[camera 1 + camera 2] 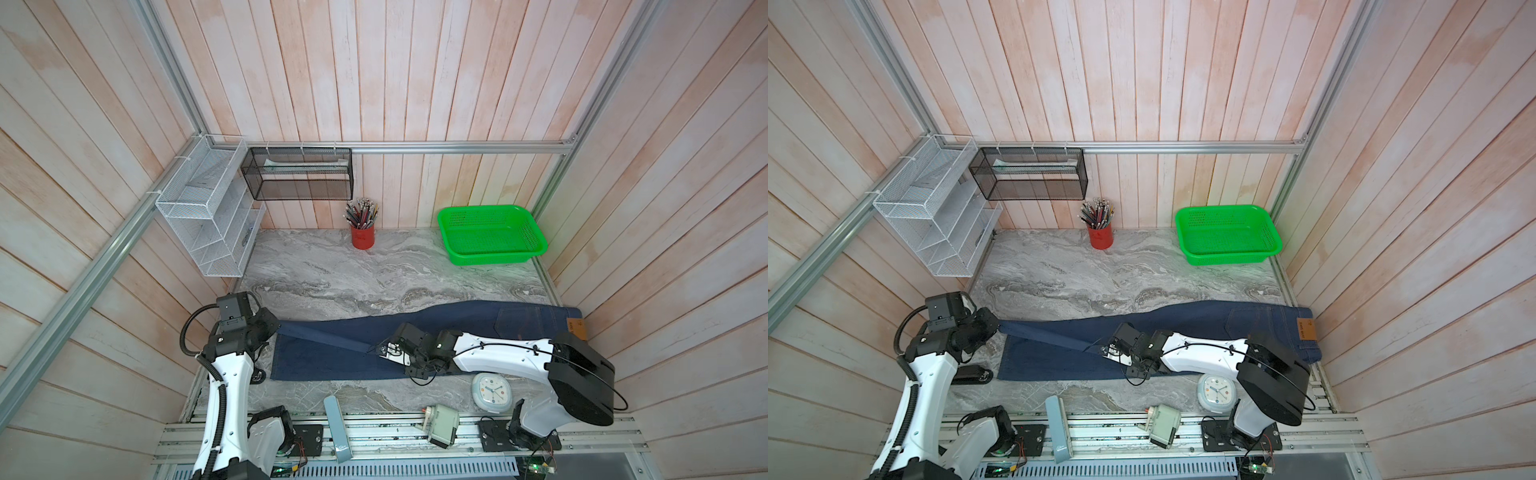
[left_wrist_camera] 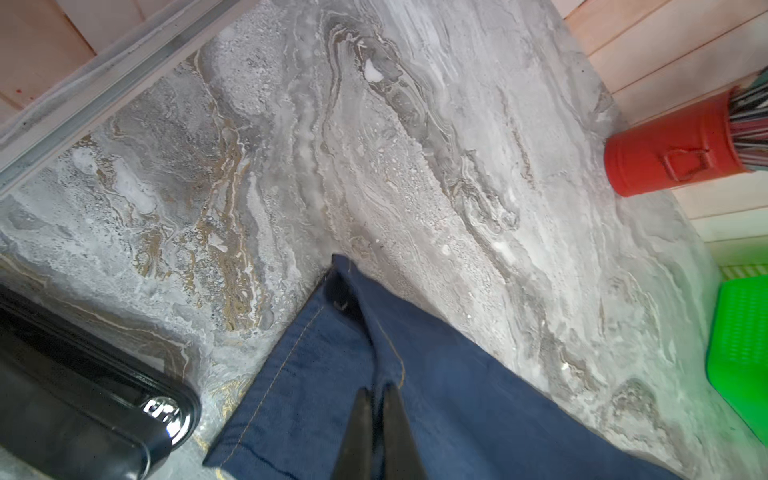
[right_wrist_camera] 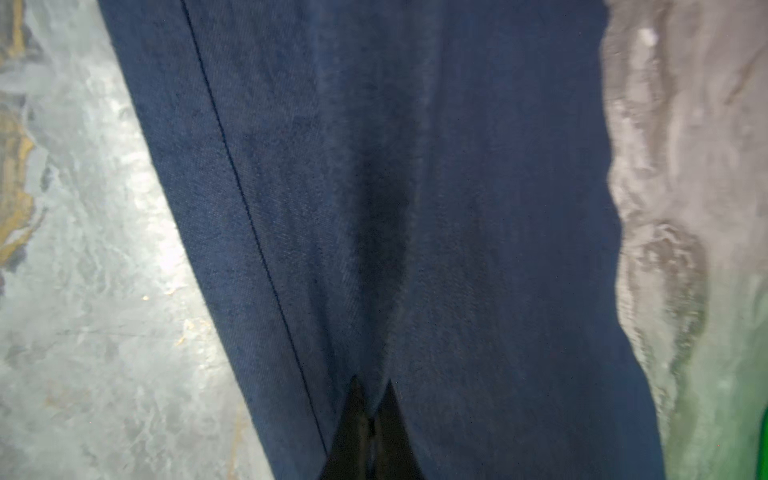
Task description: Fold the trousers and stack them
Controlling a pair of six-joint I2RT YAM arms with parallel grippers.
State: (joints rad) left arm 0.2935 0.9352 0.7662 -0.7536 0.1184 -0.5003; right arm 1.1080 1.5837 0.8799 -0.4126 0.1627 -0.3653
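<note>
Your white right arm [image 1: 498, 353] hides part of the front of the grey marble tabletop [image 1: 332, 270], where the long dark navy denim trousers [image 1: 436, 320] lie, waistband reaching the right edge. Behind them stand the red pencil cup and the green basket. The left gripper [image 2: 376, 388] and the right gripper [image 3: 372, 380] are each closed tight on a denim fold.

Grey marbled bench [image 1: 332, 274]: dark blue jeans [image 1: 324, 361] lie across its front, red pencil cup [image 1: 363, 238] and green basket [image 1: 490, 259] at the back, white alarm clock [image 1: 492, 392] frontmost
</note>
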